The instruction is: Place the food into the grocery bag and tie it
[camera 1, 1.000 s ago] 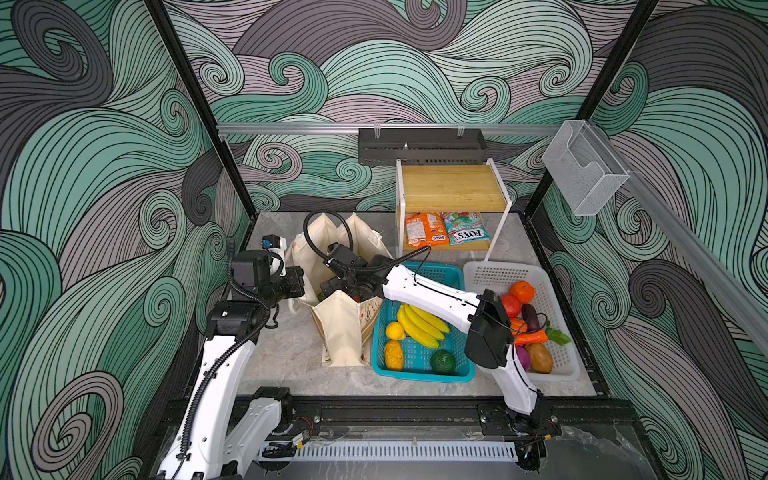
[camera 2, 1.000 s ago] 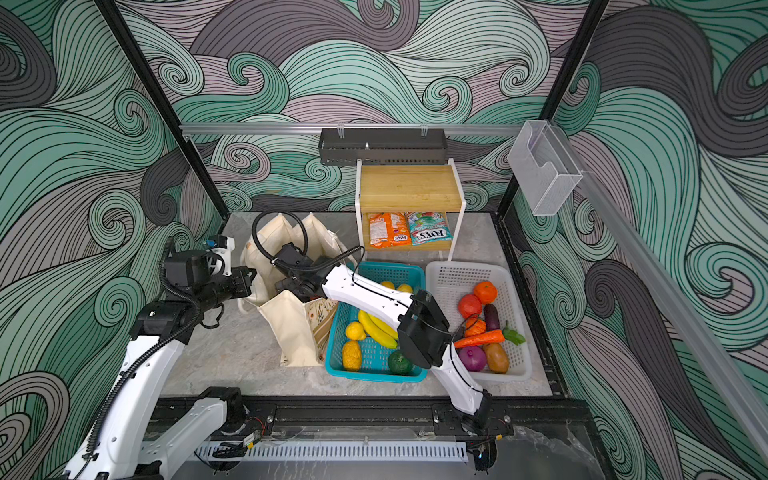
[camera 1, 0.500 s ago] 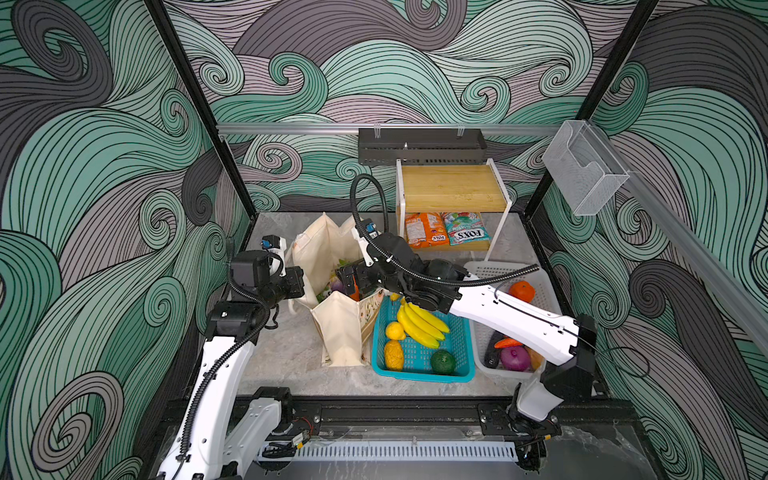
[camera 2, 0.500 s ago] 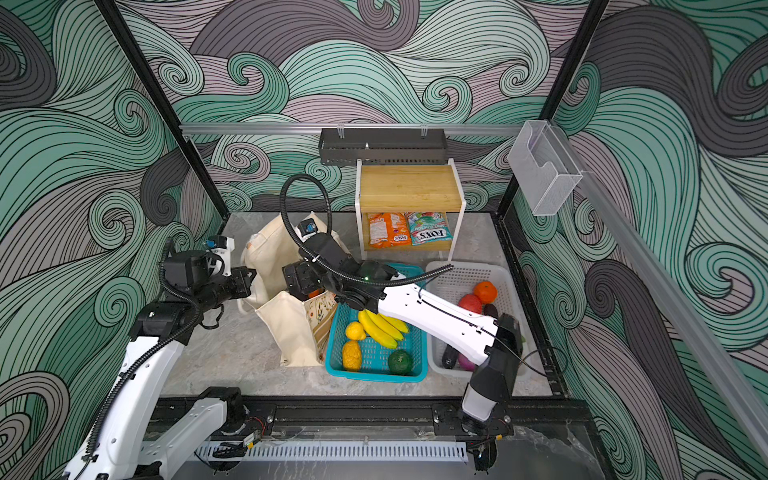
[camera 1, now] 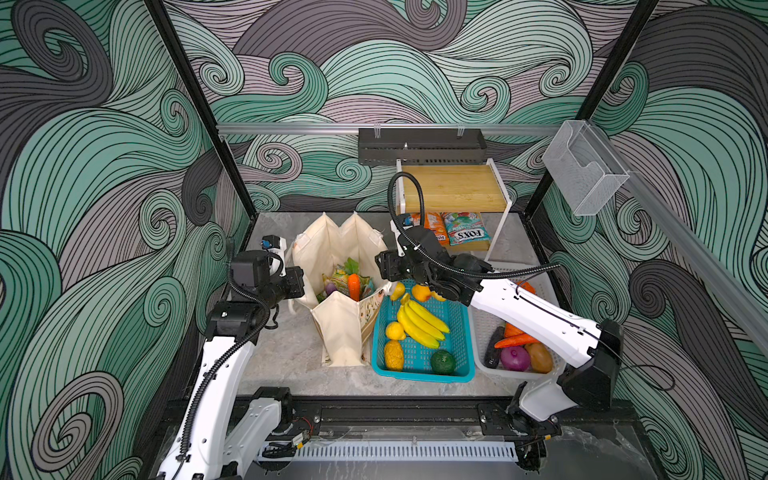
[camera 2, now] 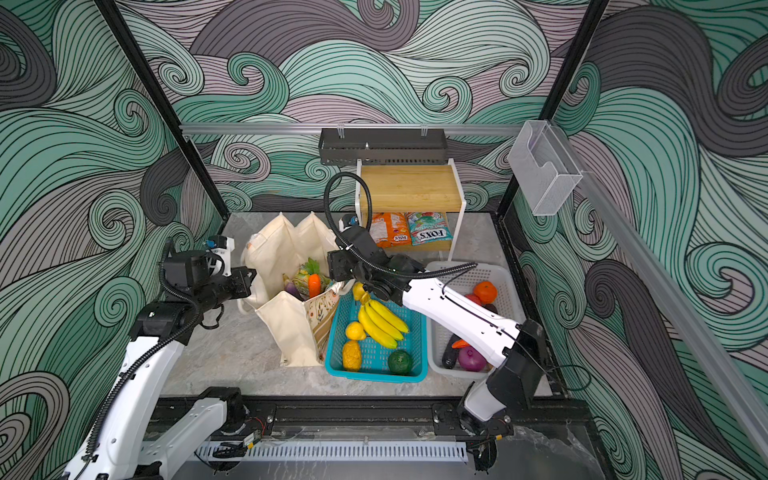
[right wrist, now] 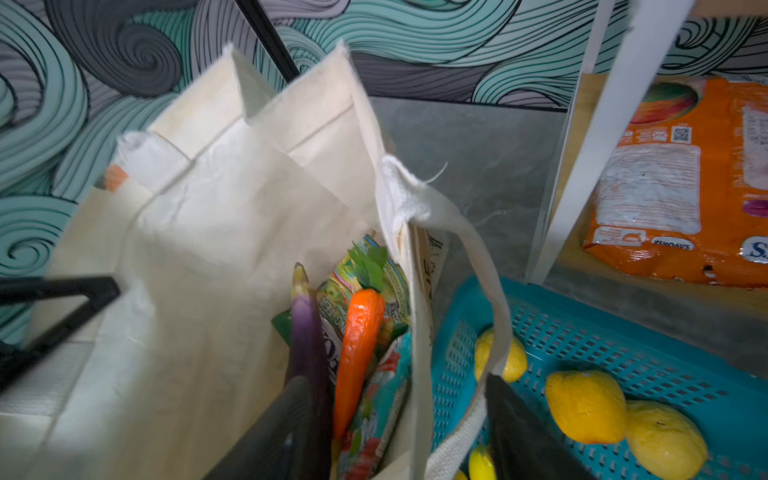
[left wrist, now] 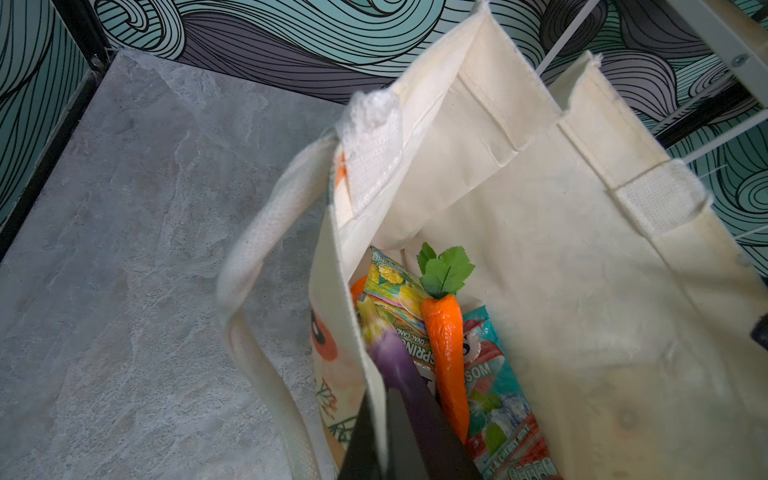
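A: Where is the grocery bag (camera 1: 337, 332)?
B: Upright beside the teal basket (camera 1: 419, 376), carrot (camera 1: 354, 286) inside.
A: The claws?
B: Its rim sits clamped in the left gripper (left wrist: 382, 409); the right gripper (right wrist: 399, 380) straddles the opposite wall, jaws apart.

The teal packet (camera 1: 466, 232) reads FOX'S (upside down from here), and the orange packet (right wrist: 681, 187) reads FOX'S.

Walls (camera 1: 374, 62): teal and grey swirls
Tabletop (camera 1: 286, 357): grey stone look
Shelf (camera 1: 453, 189): bamboo top, white frame, one o'clock
Black tray (camera 1: 419, 145): above shelf
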{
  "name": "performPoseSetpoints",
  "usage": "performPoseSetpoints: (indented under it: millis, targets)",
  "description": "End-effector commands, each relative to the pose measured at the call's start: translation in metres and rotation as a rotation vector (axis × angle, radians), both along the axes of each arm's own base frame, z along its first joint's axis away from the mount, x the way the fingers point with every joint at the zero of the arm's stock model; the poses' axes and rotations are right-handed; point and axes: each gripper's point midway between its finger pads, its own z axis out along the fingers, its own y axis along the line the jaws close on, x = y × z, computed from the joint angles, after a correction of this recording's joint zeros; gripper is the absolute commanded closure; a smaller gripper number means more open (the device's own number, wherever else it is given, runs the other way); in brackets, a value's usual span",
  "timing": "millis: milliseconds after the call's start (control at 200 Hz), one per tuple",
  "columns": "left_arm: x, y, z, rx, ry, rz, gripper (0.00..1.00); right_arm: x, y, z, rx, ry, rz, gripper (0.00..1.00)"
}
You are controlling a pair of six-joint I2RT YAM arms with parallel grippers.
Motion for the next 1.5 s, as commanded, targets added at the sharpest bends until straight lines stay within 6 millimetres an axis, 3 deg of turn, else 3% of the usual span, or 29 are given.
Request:
performPoseSetpoints:
  millis: [0,50,180,305,430,510,630,966,1081,1311,1491]
  targets:
    - [-0.006,0.000,-0.008,0.001,0.032,-0.004,1.00,-0.006,0.012,-0.009,0.018,0.041,0.043,0.67]
    - [-0.006,0.001,-0.007,0.003,0.031,0.000,1.00,-0.006,0.015,-0.005,0.030,0.037,0.053,1.00]
    - [-0.005,0.001,0.004,-0.027,0.015,0.022,1.00,-0.009,0.022,0.011,0.063,0.021,0.082,1.00]
    - [-0.007,0.005,0.041,-0.047,-0.061,0.062,1.00,-0.009,0.023,0.033,0.068,-0.015,0.105,1.00]
    - [-0.021,0.038,0.076,0.058,-0.069,0.218,1.00,-0.007,0.012,0.052,0.052,-0.065,0.093,1.00]
    - [-0.030,0.057,0.091,0.111,-0.070,0.314,1.00,-0.002,-0.001,0.051,0.042,-0.051,0.062,1.00]
    - [-0.040,0.076,0.094,0.163,-0.068,0.408,1.00,0.004,-0.020,0.044,0.028,-0.016,0.029,1.00]
    - [-0.046,0.097,0.083,0.250,-0.021,0.495,1.00,0.011,-0.058,0.030,-0.034,0.024,-0.065,1.00]
    - [-0.040,0.085,0.084,0.220,-0.033,0.427,1.00,0.007,-0.043,0.032,0.021,0.034,-0.008,1.00]
    - [-0.009,0.024,0.058,-0.020,-0.011,0.165,1.00,-0.001,0.002,0.047,0.038,-0.029,0.098,1.00]
    - [0.005,0.014,0.045,-0.044,0.006,0.135,1.00,-0.003,0.033,0.039,0.029,-0.018,0.149,1.00]
